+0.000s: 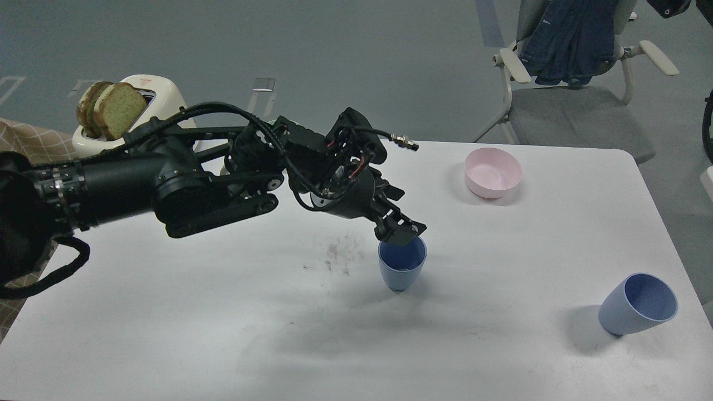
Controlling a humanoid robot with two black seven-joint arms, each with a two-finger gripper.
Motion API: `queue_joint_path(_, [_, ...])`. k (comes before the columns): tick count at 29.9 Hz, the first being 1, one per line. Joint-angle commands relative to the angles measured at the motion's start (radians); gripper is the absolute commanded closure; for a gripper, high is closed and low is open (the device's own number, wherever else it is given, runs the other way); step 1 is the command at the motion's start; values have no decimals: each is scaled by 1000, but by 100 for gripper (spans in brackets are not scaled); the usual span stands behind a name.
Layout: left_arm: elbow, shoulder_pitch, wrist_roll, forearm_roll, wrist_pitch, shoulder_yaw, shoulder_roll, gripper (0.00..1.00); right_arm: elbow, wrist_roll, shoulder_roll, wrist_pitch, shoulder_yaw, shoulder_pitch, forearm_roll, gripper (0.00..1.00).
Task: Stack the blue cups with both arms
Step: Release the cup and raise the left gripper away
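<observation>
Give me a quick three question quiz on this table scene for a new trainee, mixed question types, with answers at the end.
1. True or false: the left gripper is at the rim of a blue cup.
2. Where is the other blue cup? A) near right, B) far left.
3. What colour is the bowl at the table's far side?

Key: 1 true. 2 A. 3 pink.

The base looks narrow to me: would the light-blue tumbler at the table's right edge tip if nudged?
Probably: the matte light-blue tumbler tapers to a small rounded base and looks tilted. It may roll in an arc, being wider at the rim. It seems rigid and light.
</observation>
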Motion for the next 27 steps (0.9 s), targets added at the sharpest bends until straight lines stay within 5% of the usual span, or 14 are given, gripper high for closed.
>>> queue_joint_path(1, [-3,-45,11,-196,0,-84,52,9,38,1,-57,0,0,-44,-6,0])
queue_joint_path(7, [77,-3,113,-543,0,-297,102,8,157,2,-232,0,0,-168,-117,0])
queue_joint_path(14, [177,134,117,-898,1,-431,96,7,240,2,-435,0,0,-320,-248,0])
queue_joint_path(16, [183,160,115,-995,63,-433,78,6,256,5,-499,0,0,-374,-332,0])
queue_joint_path(27, [235,214,104,-1009,74,-436,-51,6,371,54,-654,0,-17,-570,-614,0])
